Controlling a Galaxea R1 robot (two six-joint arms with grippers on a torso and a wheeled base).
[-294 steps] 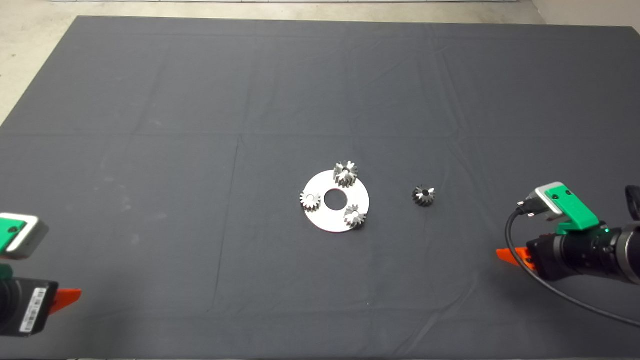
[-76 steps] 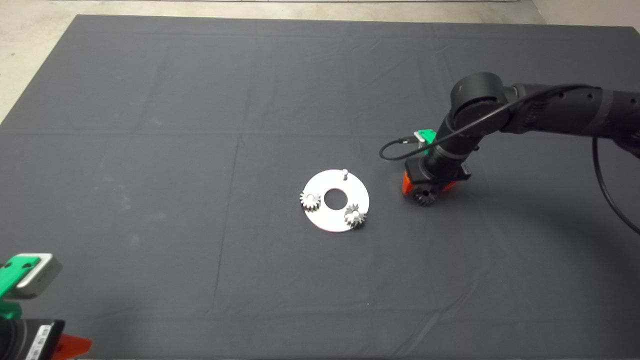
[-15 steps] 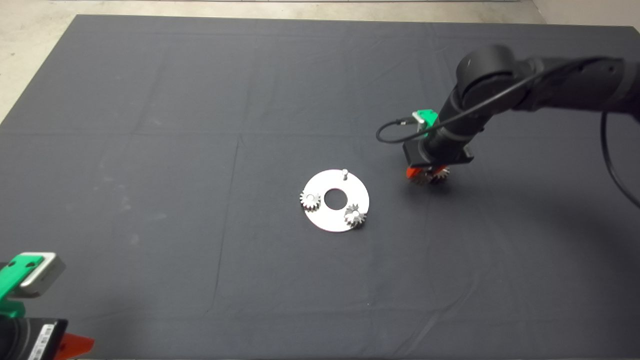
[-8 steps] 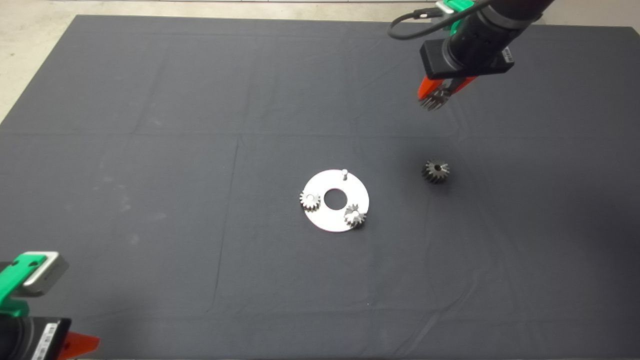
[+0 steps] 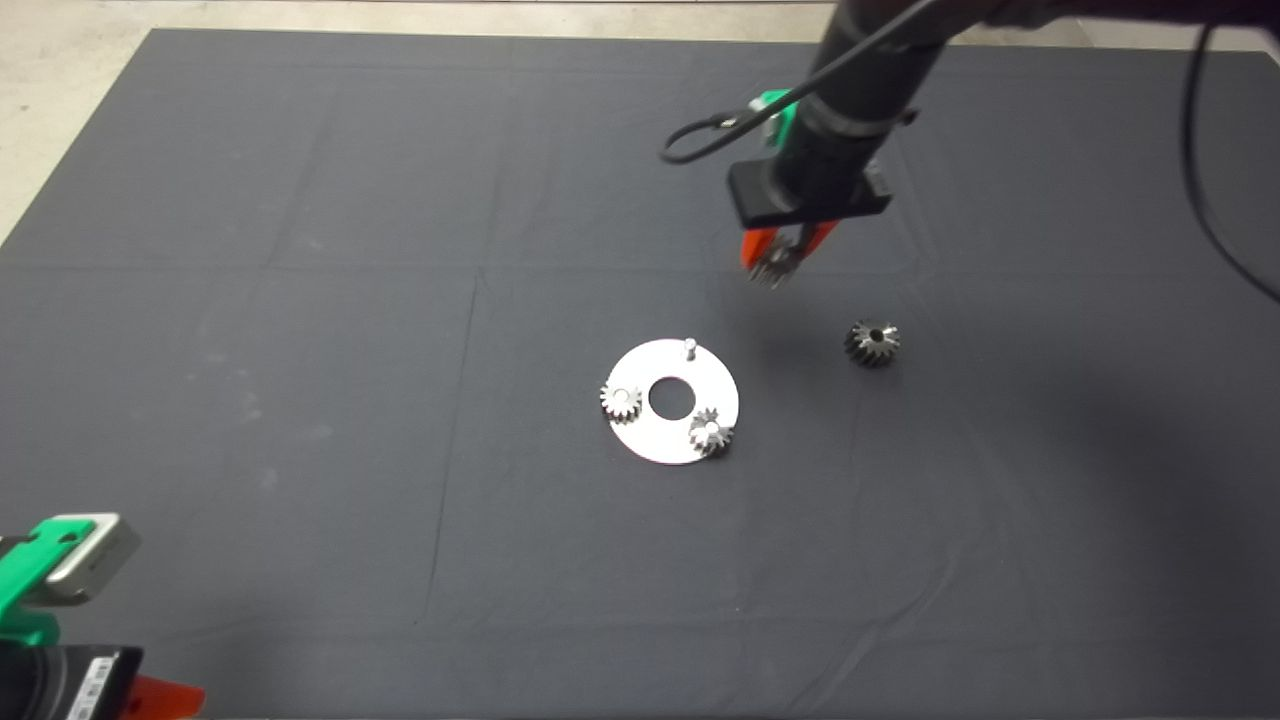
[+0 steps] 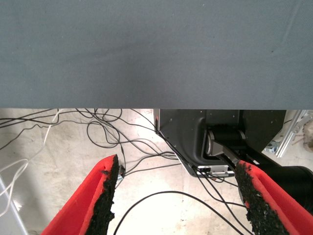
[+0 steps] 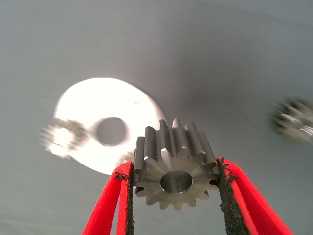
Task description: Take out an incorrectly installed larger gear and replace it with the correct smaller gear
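Observation:
My right gripper [image 5: 778, 266] hangs above the mat, up and to the right of the round steel plate [image 5: 660, 445]. It is shut on the smaller gear [image 7: 173, 171], held by its toothed sides with the bore showing; the gear also shows in the head view [image 5: 773, 270]. The larger gear [image 5: 872, 343], dark with long teeth, lies on the mat right of the plate, and is blurred in the right wrist view [image 7: 293, 120]. The plate's far peg [image 5: 689, 346] is bare. My left gripper [image 6: 178, 188] is open and empty, parked at the mat's lower left corner [image 5: 150, 695].
Two other small gears [image 5: 620, 402] [image 5: 710, 433] sit on the plate beside its centre hole [image 5: 672, 398]. The left wrist view shows the mat's edge [image 6: 146, 105], floor cables [image 6: 102, 137] and a black machine base [image 6: 215, 142] beyond it.
The right gripper rose from the mat with the smaller gear, leaving the larger gear lying there, then swung left and lower toward the plate. The left arm stayed parked.

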